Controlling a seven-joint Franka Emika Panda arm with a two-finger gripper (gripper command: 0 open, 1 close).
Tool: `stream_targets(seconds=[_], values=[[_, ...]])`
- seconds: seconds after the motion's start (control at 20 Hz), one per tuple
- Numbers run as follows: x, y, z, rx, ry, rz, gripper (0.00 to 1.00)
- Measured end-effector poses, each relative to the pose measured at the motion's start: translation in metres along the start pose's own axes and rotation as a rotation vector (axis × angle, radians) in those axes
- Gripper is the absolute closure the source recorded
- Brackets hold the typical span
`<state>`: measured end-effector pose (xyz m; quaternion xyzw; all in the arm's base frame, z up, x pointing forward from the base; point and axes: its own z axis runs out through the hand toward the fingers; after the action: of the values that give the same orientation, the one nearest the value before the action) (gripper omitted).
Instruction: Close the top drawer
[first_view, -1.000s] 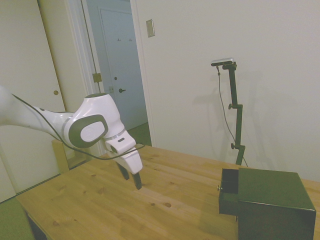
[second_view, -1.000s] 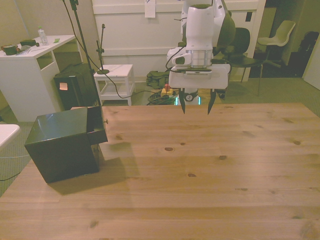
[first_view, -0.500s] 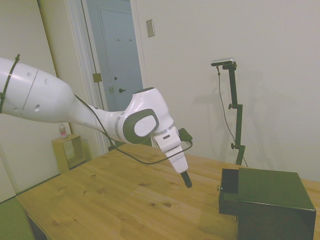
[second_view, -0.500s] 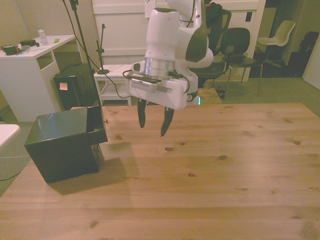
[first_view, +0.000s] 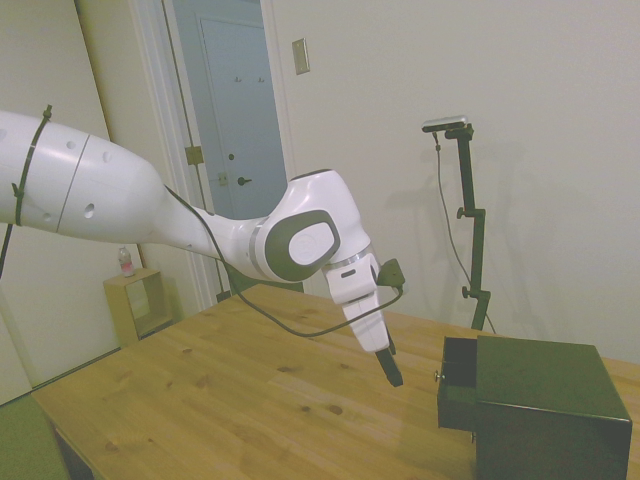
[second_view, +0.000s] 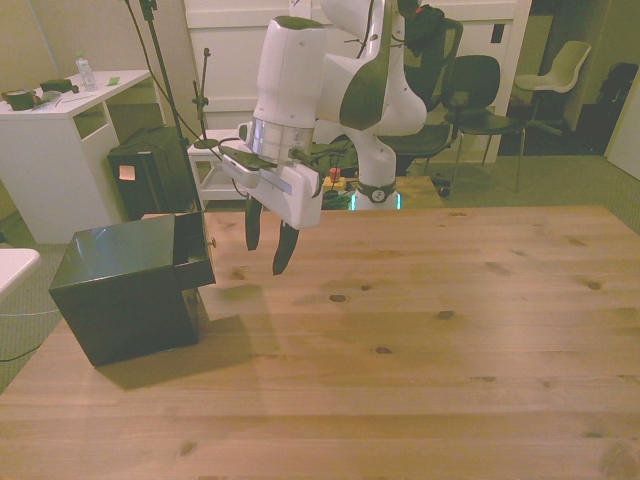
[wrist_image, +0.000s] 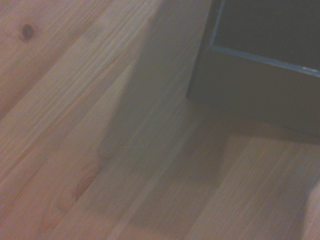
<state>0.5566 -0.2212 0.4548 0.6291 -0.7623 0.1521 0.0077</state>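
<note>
Front view shows one dark cabinet (second_view: 125, 290) at the desk's (second_view: 420, 340) left edge, its single top drawer (second_view: 193, 255) pulled partly out with one small knob (second_view: 212, 241) on its face. The claw (second_view: 266, 248) hangs just beside that face, its two fingers wide apart and holding nothing. The drawer looks rigid and light; it should slide under a flat push on its front, without any grip.

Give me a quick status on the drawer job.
Tool open, empty, near the top drawer. Drawer pulled out, knob untouched. Nothing between them.
</note>
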Motion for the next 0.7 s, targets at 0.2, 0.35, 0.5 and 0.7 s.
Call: stream_targets(seconds=[0.2,0.35,0.5,0.7], values=[[0.003,0.000,-0.001,-0.023,0.008,0.021,1.00],[0.005,-0.001,-0.004,-0.025,0.010,0.030,1.00],[0.013,-0.003,-0.009,-0.028,0.016,0.046,1.00],[0.023,-0.004,-0.013,-0.045,0.022,0.064,1.00]])
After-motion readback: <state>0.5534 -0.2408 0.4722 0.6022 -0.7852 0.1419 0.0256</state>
